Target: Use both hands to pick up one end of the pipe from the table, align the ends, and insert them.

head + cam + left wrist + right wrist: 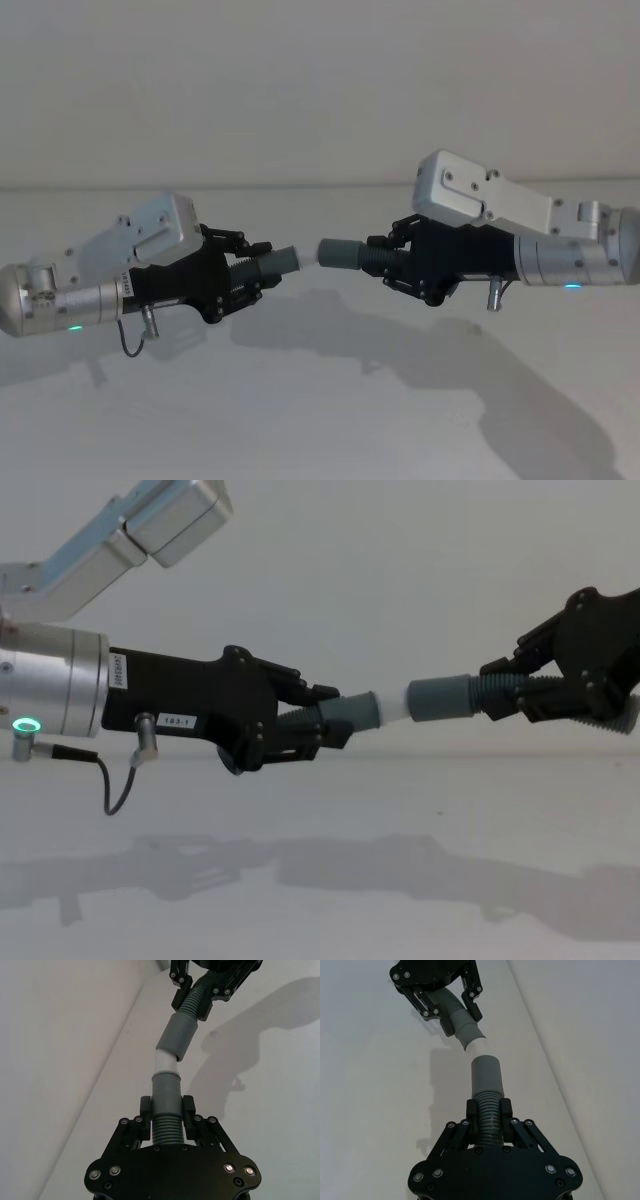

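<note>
Holding both pieces above the plain white matte desk (300, 420), I have the left claw (243, 272) clamped on the smooth cuff of one dark grey flexible tube piece (268, 266) and the right claw (400, 262) clamped on the ribbed body of the other (345, 253). The narrow whitish tip (165, 1062) sits at the mouth of the wider smooth dark grey cuff (177, 1035), slightly angled to it. I judge these tubes light and bendy, so gripping at or just behind the cuff should keep each end steady.
</note>
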You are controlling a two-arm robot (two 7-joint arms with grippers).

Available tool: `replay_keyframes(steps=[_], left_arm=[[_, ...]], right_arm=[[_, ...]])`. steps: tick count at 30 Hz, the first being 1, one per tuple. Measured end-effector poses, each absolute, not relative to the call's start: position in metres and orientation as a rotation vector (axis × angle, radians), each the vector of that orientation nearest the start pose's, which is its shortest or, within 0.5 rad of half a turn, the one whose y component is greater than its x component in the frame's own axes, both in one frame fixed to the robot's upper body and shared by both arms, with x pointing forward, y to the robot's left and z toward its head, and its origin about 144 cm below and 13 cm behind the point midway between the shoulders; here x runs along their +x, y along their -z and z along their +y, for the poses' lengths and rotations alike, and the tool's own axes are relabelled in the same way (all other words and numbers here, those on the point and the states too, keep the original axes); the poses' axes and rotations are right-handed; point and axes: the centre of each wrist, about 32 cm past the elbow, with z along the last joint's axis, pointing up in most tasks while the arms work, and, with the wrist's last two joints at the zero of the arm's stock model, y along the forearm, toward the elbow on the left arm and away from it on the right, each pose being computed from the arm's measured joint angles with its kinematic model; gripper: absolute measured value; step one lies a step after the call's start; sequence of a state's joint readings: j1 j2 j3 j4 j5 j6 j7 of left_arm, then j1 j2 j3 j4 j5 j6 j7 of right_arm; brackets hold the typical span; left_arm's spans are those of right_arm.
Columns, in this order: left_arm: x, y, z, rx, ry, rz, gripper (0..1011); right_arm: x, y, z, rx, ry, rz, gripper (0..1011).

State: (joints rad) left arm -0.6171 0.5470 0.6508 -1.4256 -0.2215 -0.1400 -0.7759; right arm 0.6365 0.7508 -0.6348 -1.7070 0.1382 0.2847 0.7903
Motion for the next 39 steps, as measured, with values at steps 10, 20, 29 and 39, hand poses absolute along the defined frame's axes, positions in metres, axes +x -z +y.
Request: replay_keyframes(steps=[10,20,29,39], left_arm=[[0.5703,-1.2675,0.2398,0.307,-0.320,-0.514,336],[0.5709,-1.2660,0.2405,0.304,-0.320,-0.533,336],[0.5726,-1.2646,0.2411,0.292,-0.318,-0.556,336],[0.5744,-1.2638,0.2421,0.288,-0.310,-0.565,336]], right_arm=[[0.5366,-1.3402,-0.2624,-0.655,0.411,-0.459,244],[0.5396,-1.3414,-0.2622,-0.658,0.394,-0.456,244],[0.5413,-1.3433,-0.2606,-0.655,0.369,-0.454,244],[0.5411,-1.3457,-0.2580,-0.645,0.347,-0.452,244]])
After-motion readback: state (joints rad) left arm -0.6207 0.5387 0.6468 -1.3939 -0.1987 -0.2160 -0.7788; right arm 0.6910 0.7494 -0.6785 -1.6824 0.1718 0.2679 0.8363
